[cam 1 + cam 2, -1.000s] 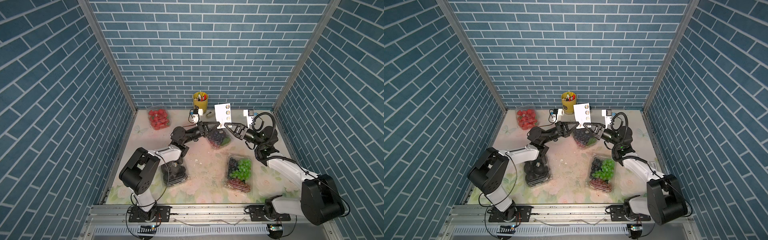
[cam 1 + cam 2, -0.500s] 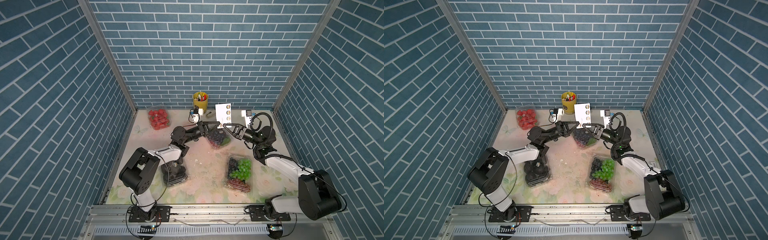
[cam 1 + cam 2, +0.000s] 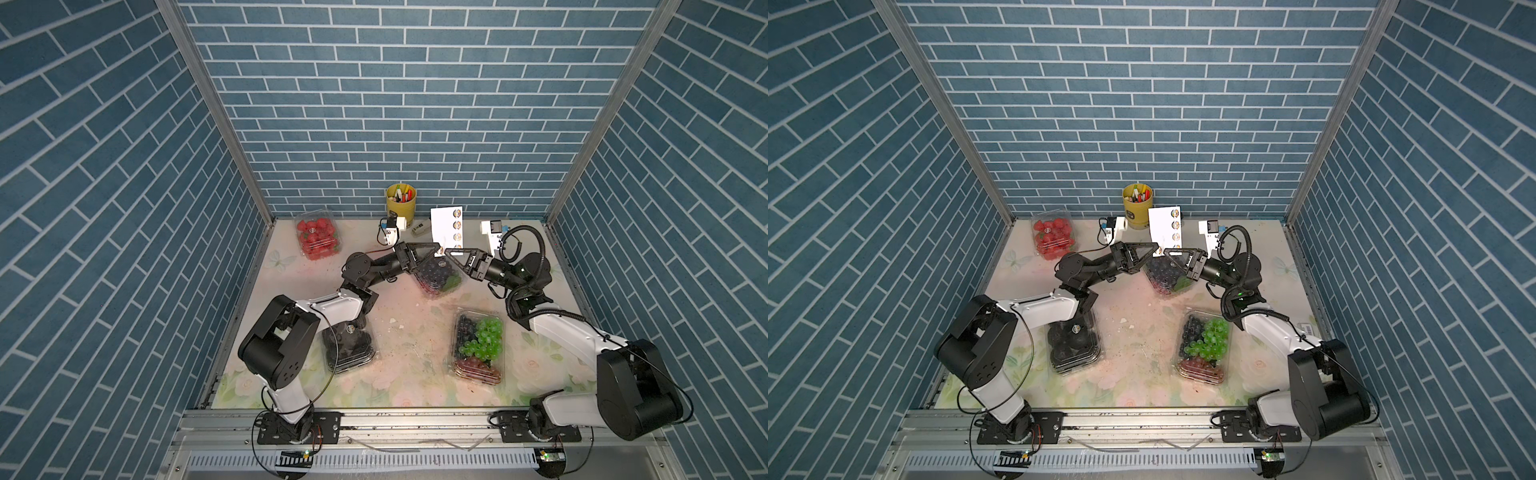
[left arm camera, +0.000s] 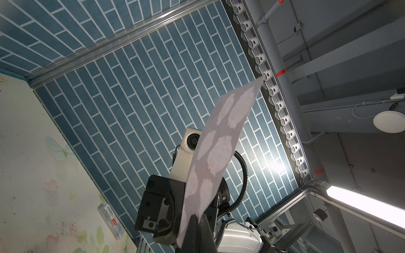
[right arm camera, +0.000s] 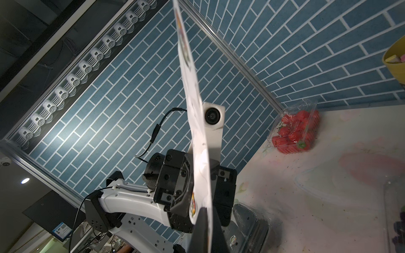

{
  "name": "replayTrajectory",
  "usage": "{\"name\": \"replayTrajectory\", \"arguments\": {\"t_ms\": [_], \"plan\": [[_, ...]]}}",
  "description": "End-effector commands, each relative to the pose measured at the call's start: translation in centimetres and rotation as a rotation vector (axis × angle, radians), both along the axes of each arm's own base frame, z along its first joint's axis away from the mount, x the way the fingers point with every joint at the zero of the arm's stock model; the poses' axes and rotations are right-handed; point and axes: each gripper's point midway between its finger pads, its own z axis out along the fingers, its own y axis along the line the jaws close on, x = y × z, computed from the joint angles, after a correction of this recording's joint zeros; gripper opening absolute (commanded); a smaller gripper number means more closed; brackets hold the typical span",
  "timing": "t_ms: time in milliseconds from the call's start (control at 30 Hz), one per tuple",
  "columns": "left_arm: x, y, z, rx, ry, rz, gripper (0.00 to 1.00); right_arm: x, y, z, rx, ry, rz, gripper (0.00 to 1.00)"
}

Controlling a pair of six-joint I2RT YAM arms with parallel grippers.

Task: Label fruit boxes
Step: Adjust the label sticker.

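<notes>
Whereas a second ago the right hand point(image 3: 448, 252) stood with its fingers apart and short of the paper, it has now slid in toward the left hand point(image 3: 437, 248) and closed on the lower edge of the sticker sheet point(image 3: 445, 222). The left hand has barely moved and still pinches that same edge, so the two sets of fingertips sit just beside each other with the sheet rising upright above them. The boxes and the cup lie where they did.

By count, there are four fruit boxes, one sheet, one yellow pen cup point(image 3: 401, 203) and two hands. Four round stickers point(image 3: 457, 225) show in a column on the sheet.

- The dark grape box point(image 3: 436, 277) lies on the bench point(image 3: 415, 332) directly beneath both hands.
- The strawberry box point(image 3: 318, 239) sits well out to the left hand's outer side.
- The black fruit box point(image 3: 349, 347) lies far behind the left hand, partly under that arm.
- The mixed grape box point(image 3: 480, 345) lies well behind the right hand, beside its arm.
- The pen cup stands beyond the left hand, near the sheet's top.
</notes>
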Motion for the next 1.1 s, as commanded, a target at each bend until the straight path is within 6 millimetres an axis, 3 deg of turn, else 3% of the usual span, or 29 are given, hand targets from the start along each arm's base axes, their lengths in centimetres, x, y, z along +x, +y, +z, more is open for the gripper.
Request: {"name": "replayTrajectory", "arguments": {"t_ms": [0, 133, 267, 667, 867, 1067], "plan": [[0.2, -0.1, 0.4, 0.01, -0.038, 0.008, 0.11, -1.3, 0.0, 1.7, 0.031, -0.058, 0.034, 0.0], [0.3, -0.1, 0.1, 0.02, -0.038, 0.012, 0.15, -1.5, 0.0, 1.9, 0.036, -0.062, 0.04, 0.0], [0.3, -0.1, 0.2, 0.019, -0.037, 0.012, 0.01, -1.3, 0.0, 1.8, 0.037, -0.059, 0.036, 0.0], [0.6, 0.9, 0.7, 0.008, -0.042, 0.034, 0.1, -1.1, 0.0, 1.6, 0.031, -0.054, 0.036, 0.0], [0.6, 0.7, 0.6, 0.013, -0.041, 0.032, 0.01, -1.0, 0.1, 1.5, 0.03, -0.051, 0.037, 0.0], [0.1, 0.0, 0.7, 0.006, -0.04, 0.003, 0.0, -1.1, 0.1, 1.9, 0.045, -0.068, 0.045, 0.0]]}}
